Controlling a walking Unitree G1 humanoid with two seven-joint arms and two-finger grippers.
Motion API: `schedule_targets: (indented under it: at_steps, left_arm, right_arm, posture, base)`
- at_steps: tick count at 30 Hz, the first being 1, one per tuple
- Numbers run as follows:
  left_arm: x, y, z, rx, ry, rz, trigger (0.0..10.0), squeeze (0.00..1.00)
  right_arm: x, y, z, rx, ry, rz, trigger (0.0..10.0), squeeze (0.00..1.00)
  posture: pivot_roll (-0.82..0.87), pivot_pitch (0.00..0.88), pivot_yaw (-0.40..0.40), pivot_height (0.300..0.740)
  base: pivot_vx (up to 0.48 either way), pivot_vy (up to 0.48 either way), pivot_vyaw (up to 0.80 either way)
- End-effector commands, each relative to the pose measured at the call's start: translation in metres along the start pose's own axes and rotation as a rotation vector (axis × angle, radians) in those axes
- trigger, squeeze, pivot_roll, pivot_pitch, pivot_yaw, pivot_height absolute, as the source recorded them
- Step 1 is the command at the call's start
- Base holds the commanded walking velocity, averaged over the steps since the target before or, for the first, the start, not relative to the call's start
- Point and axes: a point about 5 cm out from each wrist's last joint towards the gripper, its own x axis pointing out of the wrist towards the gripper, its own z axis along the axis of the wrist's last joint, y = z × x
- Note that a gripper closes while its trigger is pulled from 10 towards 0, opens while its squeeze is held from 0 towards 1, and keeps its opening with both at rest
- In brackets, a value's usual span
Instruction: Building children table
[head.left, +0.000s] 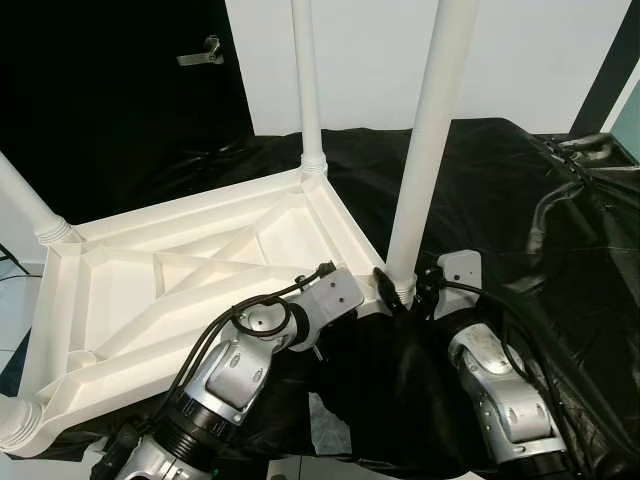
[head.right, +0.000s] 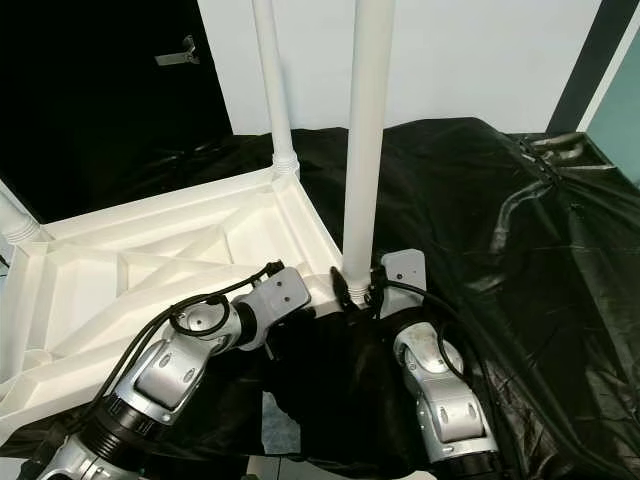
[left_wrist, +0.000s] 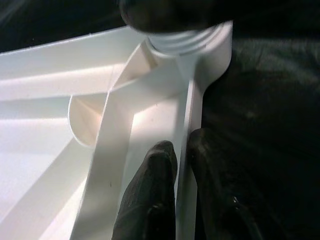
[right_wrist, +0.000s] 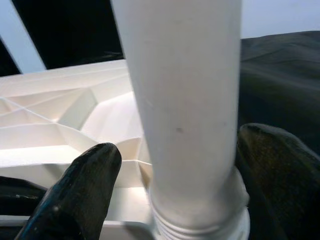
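a black cloth (head.left: 480, 170), wrinkled and glossy, covers the raised surface that carries everything. lying on it is a white plastic tabletop (head.left: 130, 290), turned upside down so its ribbed underside faces up, with white legs (head.left: 432, 130) standing upright at its corners. its near corner overhangs the cloth's edge.

Two silver, ribbed metal arms are showing black cables looping over their wrists, grey flat brackets at the ends, and glossy black rounded fingers (left_wrist: 150, 195) beyond them.
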Motion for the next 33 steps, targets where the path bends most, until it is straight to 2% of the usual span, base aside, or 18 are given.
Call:
schedule_targets:
  at_steps: [1,5,8,9,16,17,18,19,20,27,32,33]
  left_arm:
    - [-0.003,-0.003,-0.002,0.011,-0.001,-0.029,10.0,0.00]
    - [-0.005,-0.006,-0.005,0.029,-0.001,-0.061,10.0,0.00]
    - [-0.005,-0.007,-0.008,0.043,0.012,-0.071,10.0,0.00]
    - [-0.006,-0.007,-0.010,0.053,0.017,-0.079,10.0,0.00]
    - [-0.006,-0.008,-0.010,0.070,0.020,-0.094,10.0,0.00]
    - [-0.006,-0.007,-0.010,0.070,0.021,-0.093,10.0,0.00]
    - [-0.006,-0.007,-0.010,0.070,0.021,-0.093,10.0,0.00]
    - [-0.006,-0.007,-0.010,0.069,0.022,-0.093,10.0,0.00]
    - [-0.005,-0.007,-0.010,0.066,0.024,-0.088,10.0,0.00]
    - [-0.003,-0.006,-0.010,0.049,0.037,-0.068,10.0,0.00]
    - [-0.007,-0.007,-0.009,0.020,0.011,-0.086,10.0,0.00]
    - [-0.009,-0.006,-0.007,-0.005,-0.014,-0.098,10.0,0.00]
  right_arm:
    - [0.001,-0.002,0.005,0.005,-0.023,0.063,10.0,0.00]
    - [0.006,-0.011,0.006,-0.031,-0.014,0.184,10.0,0.00]
    - [0.013,-0.019,0.006,-0.060,-0.002,0.219,10.0,0.00]
    - [0.018,-0.022,0.007,-0.095,0.004,0.257,10.0,0.00]
    - [0.030,-0.030,0.004,-0.171,0.053,0.372,10.0,0.00]
    - [0.032,-0.032,0.002,-0.179,0.060,0.378,9.0,0.00]
    - [0.032,-0.032,0.002,-0.179,0.060,0.378,9.0,0.00]
    - [0.033,-0.033,0.002,-0.183,0.065,0.382,3.8,0.00]
    - [0.034,-0.035,0.000,-0.189,0.070,0.384,0.0,0.00]
    - [0.036,-0.040,-0.004,-0.176,0.077,0.401,0.0,0.00]
    - [0.034,-0.042,-0.008,-0.145,0.084,0.362,0.0,0.00]
    - [0.034,-0.042,-0.009,-0.126,0.085,0.330,10.0,0.00]
  posture:
    - [0.03,0.000,0.053,0.740]
    - [0.03,0.000,0.056,0.740]
    - [0.03,0.000,0.057,0.740]
    - [0.03,0.000,0.060,0.740]
    - [0.03,0.000,0.061,0.740]
    - [0.03,0.000,0.060,0.740]
    - [0.03,0.000,0.060,0.740]
    - [0.03,0.000,0.060,0.740]
    - [0.04,0.000,0.061,0.740]
    - [0.04,0.000,0.059,0.740]
    - [0.04,0.000,0.060,0.740]
    - [0.03,0.000,0.061,0.740]
  base:
    - [0.000,0.000,0.00]
    - [0.000,0.000,0.00]
    - [0.000,0.000,0.00]
    - [0.000,0.000,0.00]
    - [0.000,0.000,0.00]
    - [0.000,0.000,0.00]
    - [0.000,0.000,0.00]
    - [0.000,0.000,0.00]
    - [0.000,0.000,0.00]
    - [0.000,0.000,0.00]
    - [0.000,0.000,0.00]
    - [0.000,0.000,0.00]
